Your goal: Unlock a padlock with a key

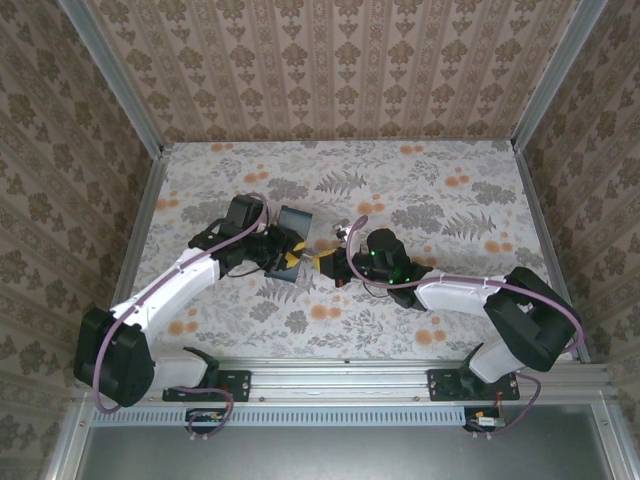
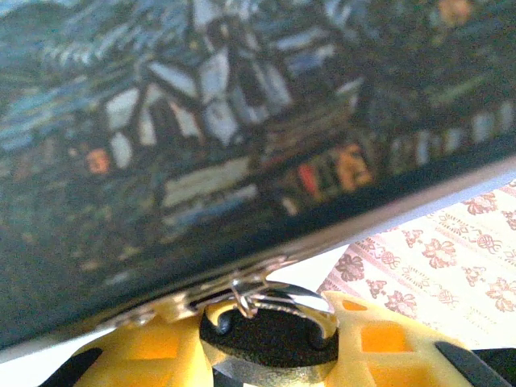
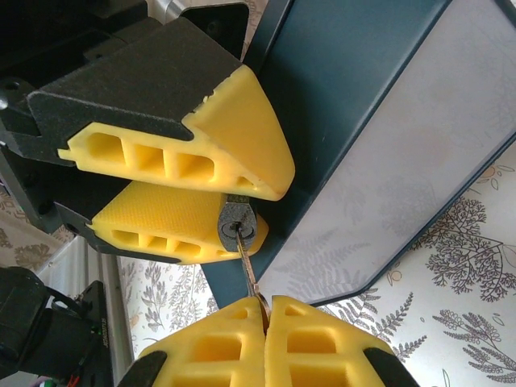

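The tiny dark padlock (image 2: 270, 339) sits between my left gripper's (image 2: 270, 351) yellow fingers (image 2: 145, 347), which are shut on it. Its thin metal shackle (image 2: 302, 302) hooks through the clasp at the edge of the painted starry-night box (image 2: 201, 121). In the right wrist view, my right gripper (image 3: 266, 322) is shut on the slim key (image 3: 248, 270). The key's tip is in the keyhole on the padlock's bottom face (image 3: 236, 228), held by the left gripper's fingers (image 3: 161, 222). From above, both grippers (image 1: 283, 256) (image 1: 328, 263) meet tip to tip at the box's right edge.
The dark-blue box hangs tilted above the floral table (image 1: 420, 190), held up by the left gripper. Patterned walls (image 1: 330, 70) enclose the table at the back and sides. A metal rail (image 1: 340, 378) runs along the near edge by the arm bases.
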`<action>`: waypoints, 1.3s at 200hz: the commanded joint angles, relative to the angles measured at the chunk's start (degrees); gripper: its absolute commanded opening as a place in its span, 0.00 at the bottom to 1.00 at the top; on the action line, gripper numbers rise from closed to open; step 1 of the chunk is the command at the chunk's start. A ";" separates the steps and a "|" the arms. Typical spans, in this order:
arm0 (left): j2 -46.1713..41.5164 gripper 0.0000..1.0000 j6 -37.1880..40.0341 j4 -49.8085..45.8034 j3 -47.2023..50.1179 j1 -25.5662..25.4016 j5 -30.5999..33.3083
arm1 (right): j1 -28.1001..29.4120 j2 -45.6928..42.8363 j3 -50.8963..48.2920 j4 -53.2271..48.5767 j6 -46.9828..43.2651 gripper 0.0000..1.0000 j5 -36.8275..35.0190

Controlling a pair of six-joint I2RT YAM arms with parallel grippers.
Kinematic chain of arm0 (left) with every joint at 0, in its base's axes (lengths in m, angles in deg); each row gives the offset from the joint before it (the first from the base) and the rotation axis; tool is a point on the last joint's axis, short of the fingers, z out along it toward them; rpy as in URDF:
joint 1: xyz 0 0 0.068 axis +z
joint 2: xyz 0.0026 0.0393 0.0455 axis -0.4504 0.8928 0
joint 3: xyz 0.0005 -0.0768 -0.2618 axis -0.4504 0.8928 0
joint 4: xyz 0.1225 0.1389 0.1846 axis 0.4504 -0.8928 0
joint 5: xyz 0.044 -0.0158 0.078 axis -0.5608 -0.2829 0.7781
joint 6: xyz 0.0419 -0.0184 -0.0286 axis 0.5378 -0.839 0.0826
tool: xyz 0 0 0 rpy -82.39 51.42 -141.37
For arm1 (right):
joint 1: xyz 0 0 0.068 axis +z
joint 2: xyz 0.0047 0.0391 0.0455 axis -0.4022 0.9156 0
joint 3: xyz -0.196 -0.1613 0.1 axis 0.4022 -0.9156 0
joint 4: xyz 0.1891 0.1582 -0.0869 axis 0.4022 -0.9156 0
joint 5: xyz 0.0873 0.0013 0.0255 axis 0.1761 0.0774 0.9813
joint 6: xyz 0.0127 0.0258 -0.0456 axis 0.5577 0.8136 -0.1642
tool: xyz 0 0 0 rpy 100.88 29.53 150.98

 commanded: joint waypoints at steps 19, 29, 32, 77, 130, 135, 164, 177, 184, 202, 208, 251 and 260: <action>-1.05 0.10 -0.99 -1.01 0.74 -0.08 0.85 | 0.36 0.68 2.06 3.61 0.72 0.00 -0.76; -1.03 0.10 -1.07 -0.86 0.72 -0.08 0.85 | 0.36 0.74 1.91 3.85 0.76 0.00 -0.87; -0.99 0.10 -1.07 -0.86 0.77 -0.08 0.85 | 0.32 0.61 1.92 3.87 0.76 0.00 -0.94; -0.99 0.10 -1.21 -0.94 0.62 -0.08 0.86 | 0.34 -0.08 1.74 4.18 0.34 0.00 -1.50; -1.08 0.10 -1.26 -0.67 0.53 -0.09 0.85 | 0.43 0.00 2.65 3.27 0.25 0.00 -1.45; -1.08 0.10 -1.29 -0.70 0.53 -0.12 0.85 | 0.45 0.17 2.78 3.31 0.31 0.00 -1.32; -1.07 0.10 -1.22 -1.43 0.34 -0.26 1.17 | 0.72 0.75 3.19 5.16 0.95 0.00 -1.44; -1.08 0.10 -1.52 -1.36 0.48 -0.43 1.38 | 1.22 0.77 3.79 5.46 0.86 0.00 -1.32; -1.08 0.10 -1.60 -1.45 0.52 -0.52 1.53 | 1.46 0.71 4.10 5.35 0.64 0.00 -1.25; -1.24 0.10 -1.70 -2.42 0.11 -0.61 2.31 | 2.43 0.32 5.04 3.67 -0.42 0.00 -2.64; -1.31 0.10 -1.72 -2.61 0.00 -0.61 2.63 | 2.98 0.09 5.52 2.44 -1.06 0.00 -3.47; -1.04 0.10 -2.37 -1.82 -0.32 -0.94 2.77 | 5.62 0.17 7.42 0.88 -2.01 0.00 -8.13; -0.82 0.10 -2.42 -1.11 -0.34 -1.13 2.32 | 5.74 0.60 7.84 1.27 -1.78 0.00 -7.91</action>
